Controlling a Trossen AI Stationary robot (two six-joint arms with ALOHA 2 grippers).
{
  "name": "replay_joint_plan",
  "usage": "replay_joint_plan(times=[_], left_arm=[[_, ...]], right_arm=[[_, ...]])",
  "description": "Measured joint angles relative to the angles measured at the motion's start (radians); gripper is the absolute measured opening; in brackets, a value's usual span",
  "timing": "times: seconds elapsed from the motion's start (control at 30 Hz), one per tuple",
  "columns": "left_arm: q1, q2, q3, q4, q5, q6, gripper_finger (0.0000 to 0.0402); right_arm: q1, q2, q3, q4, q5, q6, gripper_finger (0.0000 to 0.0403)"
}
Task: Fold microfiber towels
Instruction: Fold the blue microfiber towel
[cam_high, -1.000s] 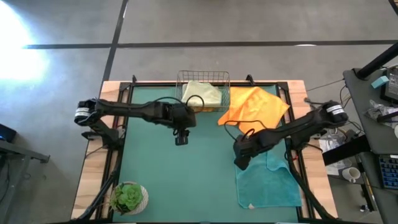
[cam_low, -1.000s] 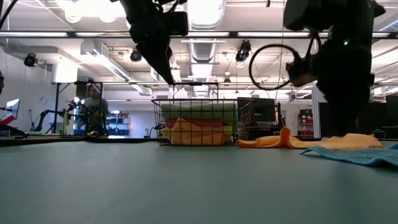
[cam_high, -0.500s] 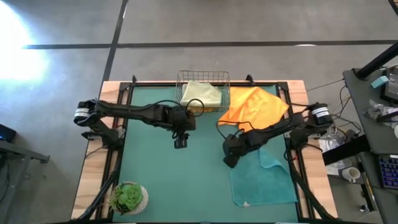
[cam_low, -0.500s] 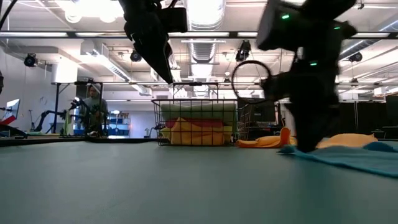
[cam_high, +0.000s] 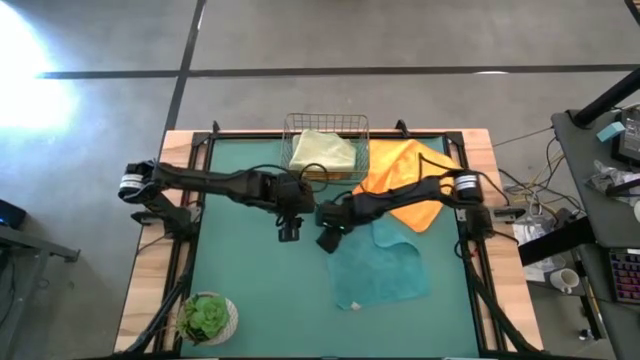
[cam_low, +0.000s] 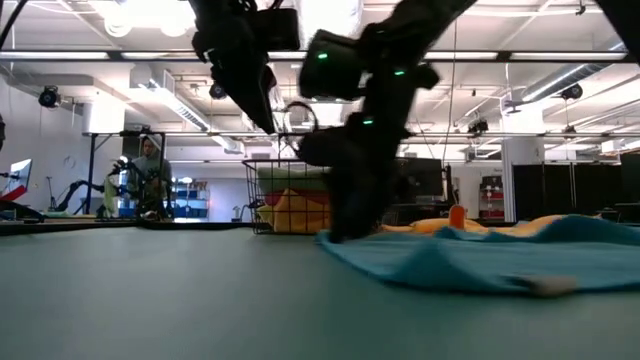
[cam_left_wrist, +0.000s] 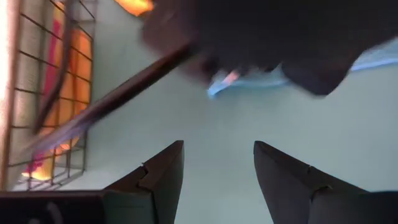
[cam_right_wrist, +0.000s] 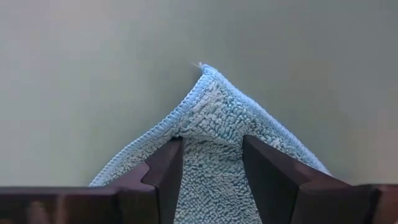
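Observation:
A teal microfiber towel lies spread on the dark-green mat, right of the middle. My right gripper is part open, its fingertips down on the towel's left far corner, at the mat's middle. Just to its left my left gripper hangs open above the mat, holding nothing. An orange towel lies crumpled at the far right, partly over the teal one. A pale sage green towel lies on top in the wire basket at the far edge; the low view shows orange and pink cloth in the basket. My right gripper presses on the teal towel by its corner with its two fingers apart, and the corner's tip sticks out past the fingertips. The fingers slant down from the table's right. The corner lies flat, and the rest of the towel trails on the mat.
A potted plant stands at the near left corner. Bare mat stretches left of and nearer than the grippers. Beyond the table, a person shows in the room.
My right gripper has swept toward the table's left, from the right side to the middle, dragging the teal towel by its corner. The whole towel has slid left along the mat and now lies partly under the orange one's near edge.

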Motion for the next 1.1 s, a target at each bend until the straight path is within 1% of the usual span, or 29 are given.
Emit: replay_joint_plan(times=[0.13,0.23,0.37,0.43,0.6,0.73,0.87,0.93,1.1], left_arm=[[-0.029,0.0,0.0,-0.061,-0.001,-0.032,0.0178],[-0.049,-0.004,0.0,-0.123,-0.016,-0.067,0.0178],[-0.077,-0.005,-0.002,-0.142,-0.056,-0.114,0.0178],[-0.088,-0.007,-0.002,-0.138,-0.058,-0.133,0.0178],[-0.119,-0.003,-0.003,-0.121,-0.069,-0.156,0.0178],[-0.141,-0.002,-0.005,-0.047,-0.077,-0.156,0.0178],[-0.161,-0.002,-0.024,0.063,-0.08,-0.155,0.0178],[-0.178,-0.003,-0.036,0.123,-0.082,-0.155,0.0178],[-0.203,-0.003,-0.085,0.282,-0.081,-0.151,0.0178]], right_arm=[[-0.019,0.045,0.114,0.007,-0.002,-0.058,0.0157],[-0.035,0.053,0.156,0.01,-0.022,-0.083,0.0157],[-0.043,0.031,0.17,-0.01,-0.026,-0.101,0.0157],[-0.043,0.005,0.167,-0.026,-0.026,-0.108,0.0157],[-0.038,-0.073,0.149,-0.128,-0.013,-0.127,0.0157],[-0.03,-0.151,0.135,-0.225,0.021,-0.143,0.0157],[-0.017,-0.241,0.102,-0.342,0.118,-0.151,0.0157],[-0.013,-0.303,0.063,-0.374,0.158,-0.143,0.0157],[-0.008,-0.488,-0.081,-0.382,0.165,-0.14,0.0157]])
